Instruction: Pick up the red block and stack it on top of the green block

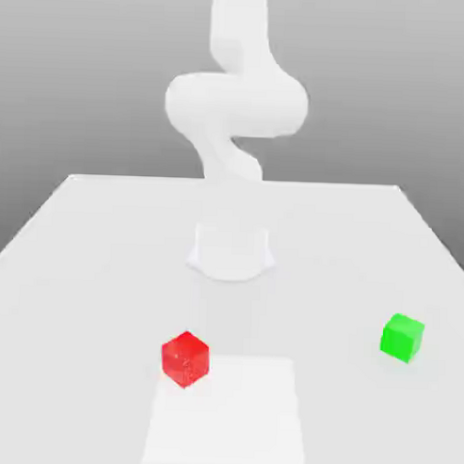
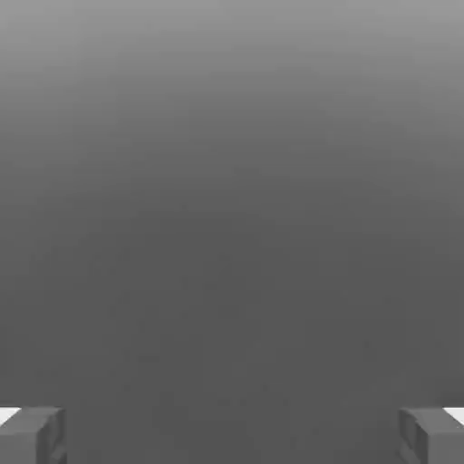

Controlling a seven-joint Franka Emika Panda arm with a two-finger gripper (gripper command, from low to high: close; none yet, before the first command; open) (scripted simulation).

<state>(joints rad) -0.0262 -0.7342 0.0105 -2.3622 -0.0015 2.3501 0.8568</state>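
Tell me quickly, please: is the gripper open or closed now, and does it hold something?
Gripper: open, fingertips wide apart, nothing between them.

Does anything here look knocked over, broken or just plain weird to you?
Nothing stands out. The red block and the green block both sit flat on the white table, well apart, red toward the exterior view's left. In the hand view the fingers stand wide apart with nothing between them.
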